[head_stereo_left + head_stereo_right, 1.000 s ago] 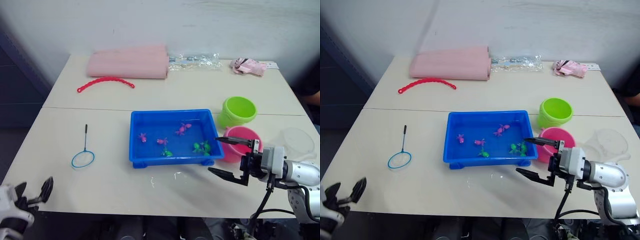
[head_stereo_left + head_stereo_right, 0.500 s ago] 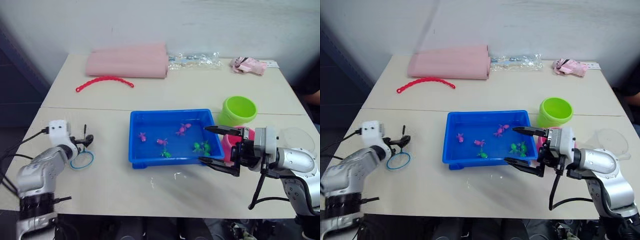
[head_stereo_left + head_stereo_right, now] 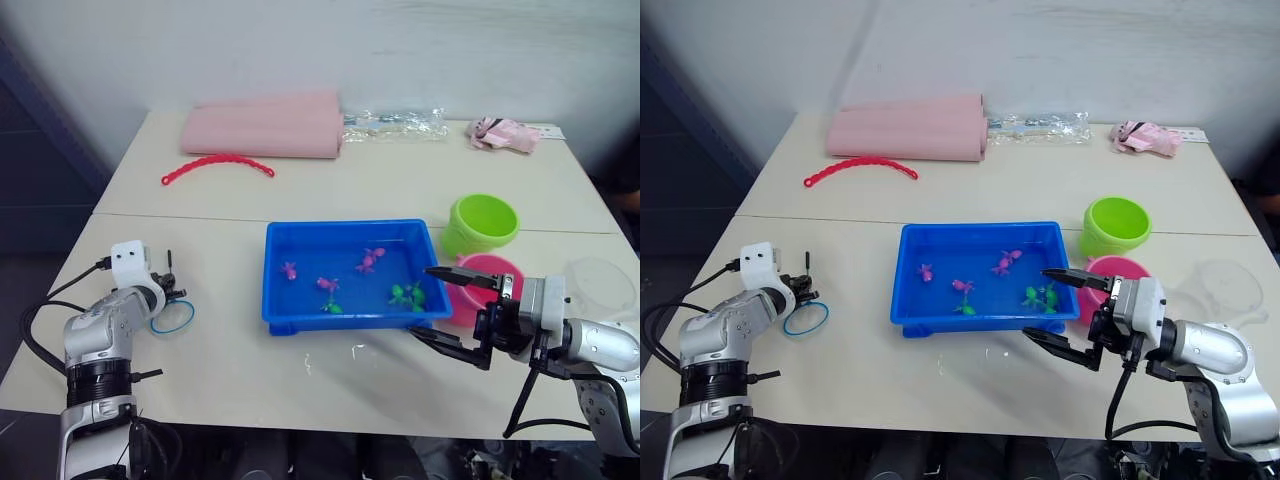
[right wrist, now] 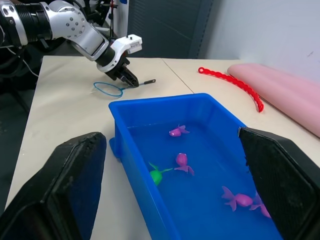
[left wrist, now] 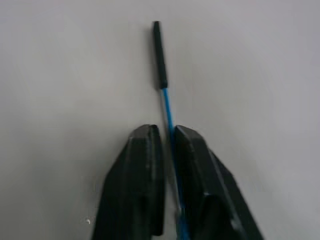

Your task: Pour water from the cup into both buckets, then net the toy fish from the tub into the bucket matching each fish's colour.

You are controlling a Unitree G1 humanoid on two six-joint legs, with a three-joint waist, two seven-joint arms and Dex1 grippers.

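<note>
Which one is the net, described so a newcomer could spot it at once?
Start at the blue tub in the middle of the table, then look toward the table's left edge. There the net lies flat, with the left end effector closing on its thin handle. Its small blue-rimmed hoop sets it apart from the red beaded strip farther back.

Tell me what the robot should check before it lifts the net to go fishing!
1. Left end effector closed on the net handle: not yet.
2. Net hoop flat on the table, apart from the tub: ok.
3. Fish waiting in the tub, pink and green: ok.
4. Right end effector open, near the tub's right end: ok.
5. Water in the green bucket and pink bucket: cannot tell.
</note>
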